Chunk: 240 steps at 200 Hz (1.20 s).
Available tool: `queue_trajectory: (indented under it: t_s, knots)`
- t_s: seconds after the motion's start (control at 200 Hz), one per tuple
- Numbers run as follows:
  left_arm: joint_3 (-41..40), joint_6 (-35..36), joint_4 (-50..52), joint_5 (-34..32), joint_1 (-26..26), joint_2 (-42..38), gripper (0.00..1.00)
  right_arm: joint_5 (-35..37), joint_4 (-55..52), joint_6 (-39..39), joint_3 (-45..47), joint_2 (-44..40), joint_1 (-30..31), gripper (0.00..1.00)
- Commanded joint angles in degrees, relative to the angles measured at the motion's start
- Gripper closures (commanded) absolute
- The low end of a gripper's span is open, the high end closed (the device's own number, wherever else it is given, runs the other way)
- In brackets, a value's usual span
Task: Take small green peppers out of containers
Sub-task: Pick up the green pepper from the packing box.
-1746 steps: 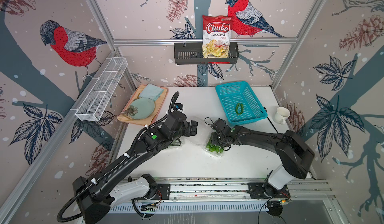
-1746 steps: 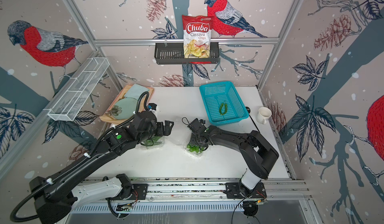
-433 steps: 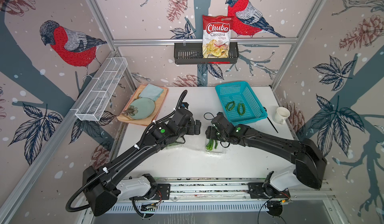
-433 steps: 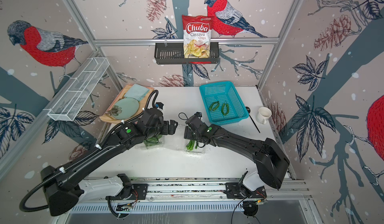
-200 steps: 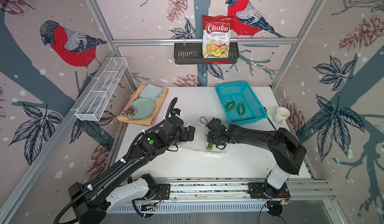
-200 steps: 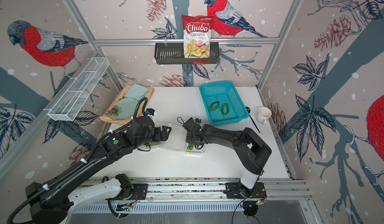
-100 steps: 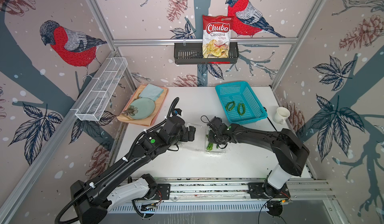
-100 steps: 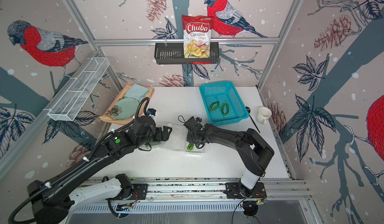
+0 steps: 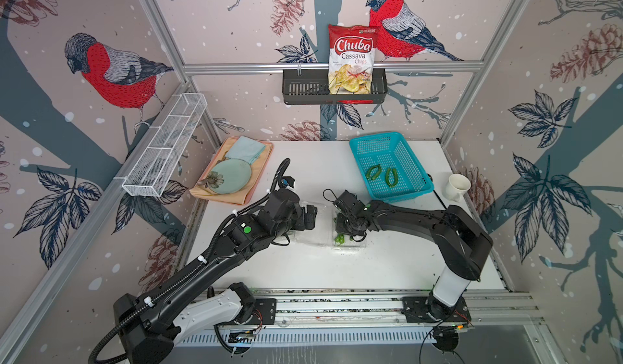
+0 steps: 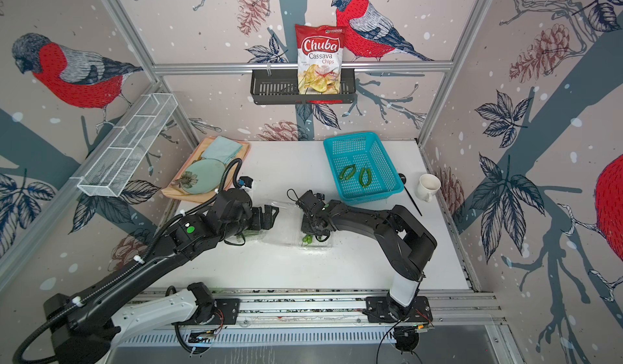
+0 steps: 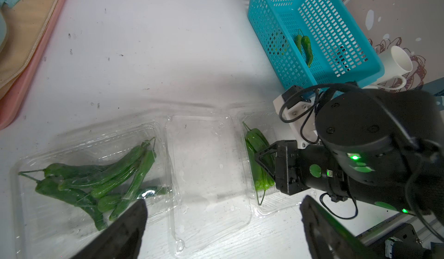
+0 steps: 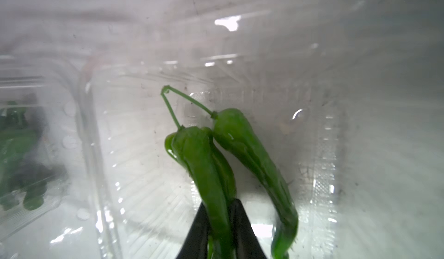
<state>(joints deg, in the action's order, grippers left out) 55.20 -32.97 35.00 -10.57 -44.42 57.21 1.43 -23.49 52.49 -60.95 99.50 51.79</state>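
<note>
Right wrist view: right gripper (image 12: 219,233) jaws drawn nearly together, pinching one small green pepper (image 12: 204,169) across its body, stem end pointing away from the lens. A second pepper (image 12: 252,159) lies free, touching the held one; a third may be tucked behind it, cannot confirm. All sit inside the open container (image 12: 331,164), the one nearer the blue basket (image 11: 271,53). Whether the held pepper has left the container floor cannot be told. Left wrist view: left gripper (image 11: 223,200) jaws spread wide with nothing between them, hanging over that container's folded-out lid (image 11: 206,169). Beyond the lid, on the side away from the basket, sits the other container (image 11: 31,205) with a heap of peppers (image 11: 101,178) inside; glare on the plastic, so lid shut or open not clear. Farthest, in both top views: about four peppers in the basket (image 9: 373,172), lying in two curved pairs near its middle. Judgement: early stage. About four out, one in the grip, a few left in the near container, the far heap apparently untouched
</note>
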Motion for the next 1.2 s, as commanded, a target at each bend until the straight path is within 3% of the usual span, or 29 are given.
queue_trajectory:
  t_s: [0.0, 0.145, 0.285, 0.66, 0.976, 1.196]
  knots:
    - [-0.3, 0.0, -1.3, -0.2, 0.0, -0.1, 0.04, 0.7, -2.5, -0.2, -0.1, -1.3, 0.1, 0.81]
    - [0.0, 0.3, -1.7, 0.0, 0.0, 0.6, 0.04, 0.3, -2.9, -0.5, 0.7, -1.6, 0.0, 0.75]
    - [0.5, 0.5, -2.0, 0.1, 0.0, 1.4, 0.04, -0.8, -1.3, -0.4, 1.8, -1.5, 0.1, 0.93]
    - [-0.1, 0.1, -2.3, 0.5, 0.0, 1.2, 0.04, 0.3, -2.9, -0.5, 1.0, -3.3, -0.1, 0.94]
    - [-0.5, -0.1, -2.2, -0.2, 0.0, 0.8, 0.04, 3.9, -11.0, -0.6, -4.4, -14.7, -1.2, 0.94]
    - [0.3, 0.6, -2.9, 0.3, 0.0, 2.6, 0.04, 8.8, -10.4, -5.9, -10.5, -23.1, -6.4, 0.92]
